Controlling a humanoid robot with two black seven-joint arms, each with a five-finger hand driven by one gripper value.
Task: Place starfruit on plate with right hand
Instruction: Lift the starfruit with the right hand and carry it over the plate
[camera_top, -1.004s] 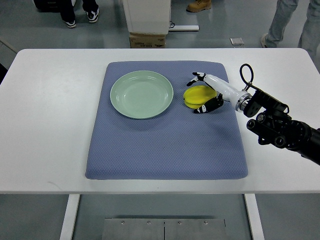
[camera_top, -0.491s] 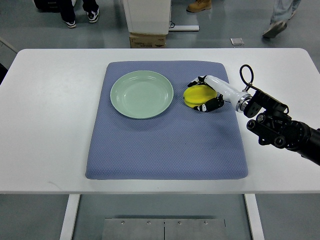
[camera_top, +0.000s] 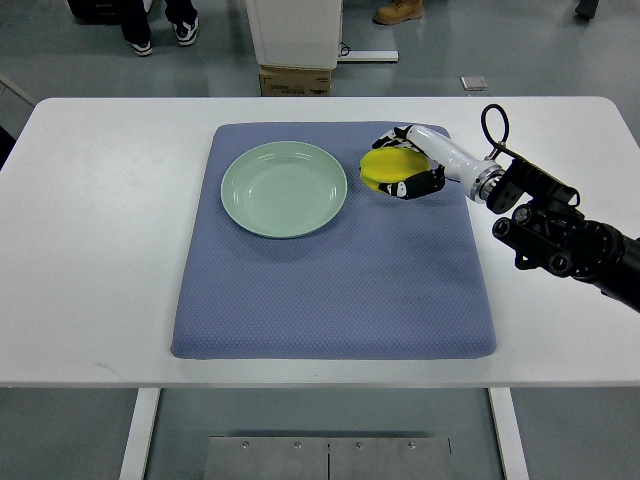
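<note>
Starfruit (camera_top: 385, 166) gripped and lifting, just right of the plate (camera_top: 284, 189) above the blue mat (camera_top: 330, 280), fingers of the right hand (camera_top: 408, 162) curled round it. Next, by judgement: carry left over the plate, lower, release. Compared with half a second back, hand and fruit shifted slightly up-frame, grasp tighter.

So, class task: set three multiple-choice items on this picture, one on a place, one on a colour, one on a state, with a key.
1. Where is the yellow starfruit?
A. on the plate
B. right of the plate, over the mat
C. off the mat

2. What colour is the round plate?
A. pale green
B. red
C. black

3. The right robot hand is:
A. open, apart from the fruit
B. closed around the fruit
C. out of view

Key: B, the fruit sits right of the plate over the blue-grey mat; A, its surface is pale green; B, fingers wrap the fruit.
</note>
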